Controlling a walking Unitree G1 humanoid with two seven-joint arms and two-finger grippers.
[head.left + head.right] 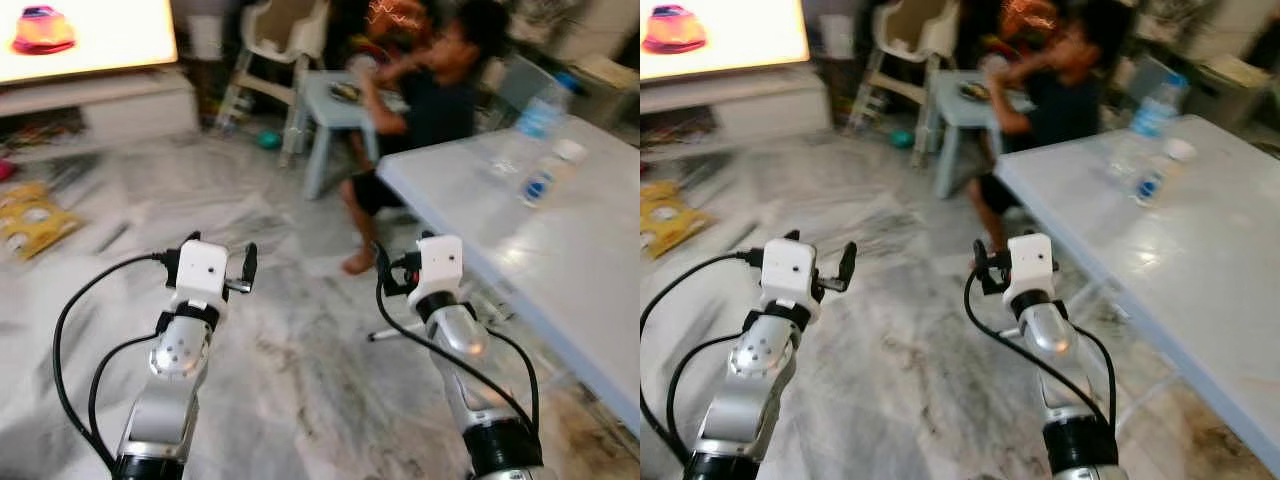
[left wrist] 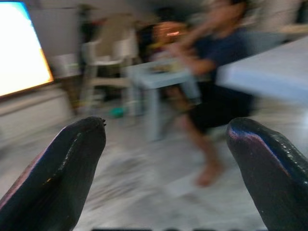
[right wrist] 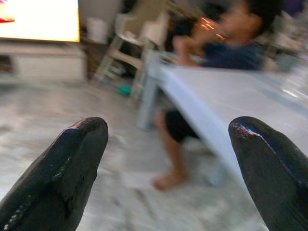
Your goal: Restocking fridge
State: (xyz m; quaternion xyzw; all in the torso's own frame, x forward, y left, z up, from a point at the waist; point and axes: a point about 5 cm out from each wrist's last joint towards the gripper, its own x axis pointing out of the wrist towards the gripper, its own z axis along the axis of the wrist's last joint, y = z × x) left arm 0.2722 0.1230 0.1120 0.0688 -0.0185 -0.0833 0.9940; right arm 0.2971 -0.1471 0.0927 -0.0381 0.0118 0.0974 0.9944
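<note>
Both arms are raised over the marble floor (image 1: 290, 370). The left gripper (image 2: 166, 159) and right gripper (image 3: 168, 159) each hold their 2 black fingers wide apart, gripping nothing. To the robot's right stands a pale table (image 1: 560, 250), with a blurred water bottle (image 1: 535, 125) near its far edge. A person (image 1: 430, 100) sits beyond the table's far corner, beside a small table (image 1: 335, 105). A lit screen (image 1: 85, 35) glows at far left.

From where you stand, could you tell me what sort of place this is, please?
Probably a home living room: a lit TV on a low stand, a high chair, and a person sitting at a small table.
</note>
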